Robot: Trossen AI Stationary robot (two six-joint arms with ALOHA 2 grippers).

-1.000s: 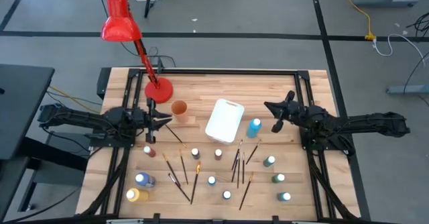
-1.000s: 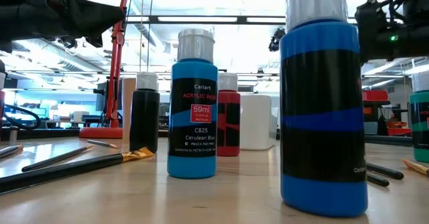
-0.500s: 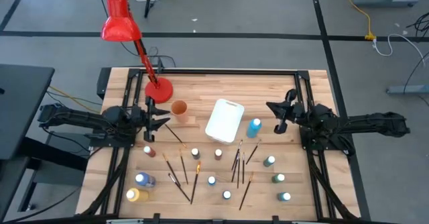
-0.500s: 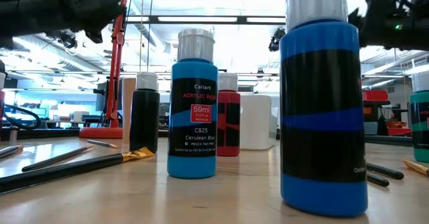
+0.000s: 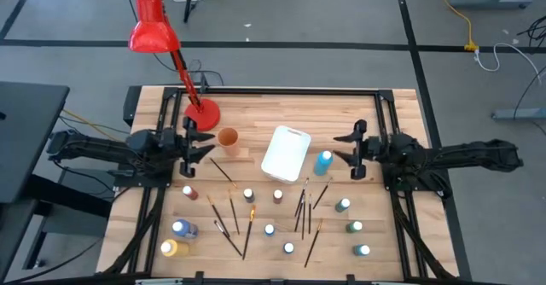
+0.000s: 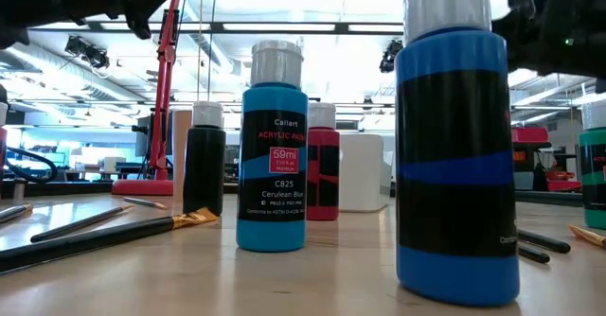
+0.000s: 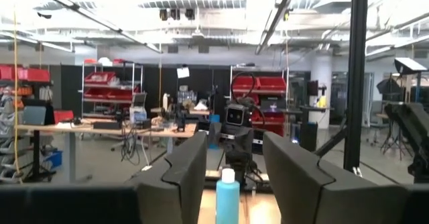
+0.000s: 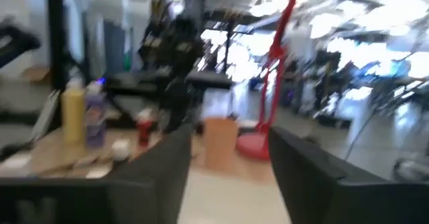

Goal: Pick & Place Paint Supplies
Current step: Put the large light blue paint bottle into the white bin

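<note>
Both arms have shifted since the earlier frame: the right claw (image 5: 357, 151), clenched and tilted a second ago, now hangs spread apart and empty at centre right of the high view, just right of the blue white-capped paint bottle (image 5: 323, 162). At centre left, the left claw (image 5: 189, 145) has also opened wider, released, gripping nothing, near the orange cup (image 5: 228, 138) and the red desk lamp (image 5: 161, 36). Beside the white rectangular container (image 5: 285, 154) in mid-frame, the remaining small paint bottles (image 5: 269, 230) and thin dark-handled brushes (image 5: 233, 212) lie scattered across the lower half of the wooden counter (image 5: 281, 106).
</note>
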